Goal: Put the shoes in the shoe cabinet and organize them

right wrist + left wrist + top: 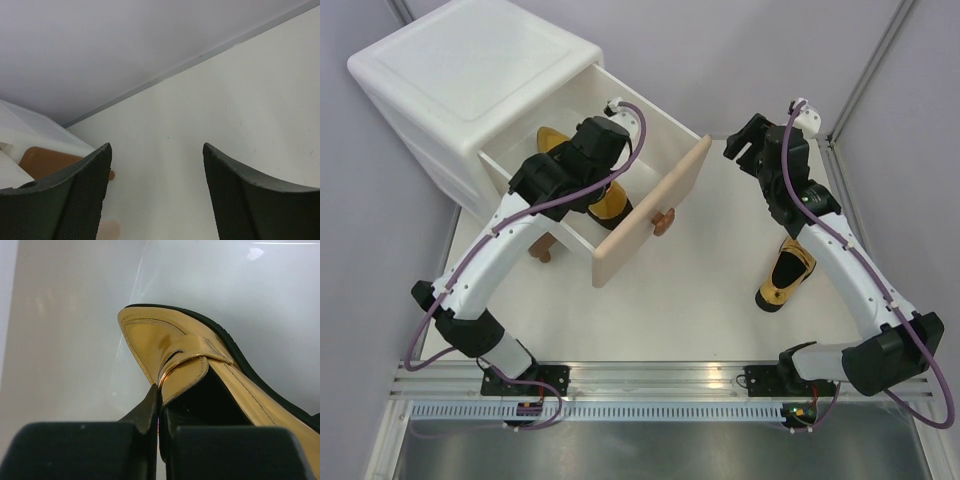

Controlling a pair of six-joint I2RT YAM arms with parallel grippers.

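Note:
The white shoe cabinet (470,80) stands at the back left with its upper drawer pulled out, beige front (655,205) swung toward the table's middle. My left gripper (588,185) reaches down into this drawer. In the left wrist view it (160,400) is shut on the upper edge of a gold shoe (200,360), toe pointing away over the white drawer floor. A second gold shoe (785,272) lies on the table at the right. My right gripper (745,145) hovers open and empty right of the drawer front, also seen in its wrist view (156,150). The purple shoes are out of view.
A brown knob (663,220) sticks out of the drawer front. A brown knob (542,250) shows under the drawer. The brown lower drawer front (45,161) appears at the left of the right wrist view. Grey walls and a metal rail (880,60) bound the table.

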